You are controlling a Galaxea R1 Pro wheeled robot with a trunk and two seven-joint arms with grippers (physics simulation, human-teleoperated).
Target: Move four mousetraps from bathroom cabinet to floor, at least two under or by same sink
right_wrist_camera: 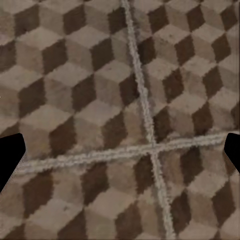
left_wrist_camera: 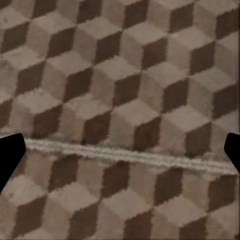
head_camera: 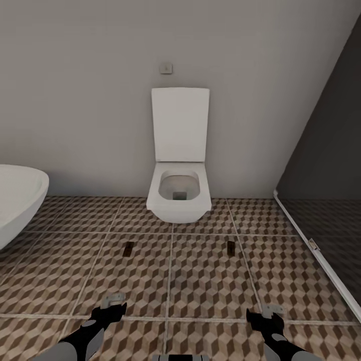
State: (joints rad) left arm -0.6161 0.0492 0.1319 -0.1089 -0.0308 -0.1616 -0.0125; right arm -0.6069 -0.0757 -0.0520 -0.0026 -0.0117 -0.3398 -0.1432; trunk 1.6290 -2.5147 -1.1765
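Robot faces a white toilet [head_camera: 178, 193] on the back wall; bathtub [head_camera: 17, 200] rim cut off at the pic's left edge, dark glass partition [head_camera: 326, 200] on the right. Two mousetraps already lie on the bathroom floor [head_camera: 210, 281]: left mousetrap [head_camera: 129, 248] and right mousetrap [head_camera: 231, 246], well apart, each out from a front corner of the toilet, on tiles nearer the back wall than the arms.

Left gripper [head_camera: 113, 307] and right gripper [head_camera: 265, 317] hang low over the tiles near the floor's front edge. In both wrist views the fingertips sit far apart at the frame edges w/ bare tile between, so both are spread wide and hold nothing.

Judgement: approx. half done; likely step is a trip to the cabinet for more traps. To do it well: turn the base w/o rolling over the two laid traps, keep arms tucked, and check where the sink is, since these two look nearer the toilet than any vanity.

Hard to tell: trap detail (spring, red mark) too small; sink and cabinet lie outside these frames, so adjacency can't be judged.
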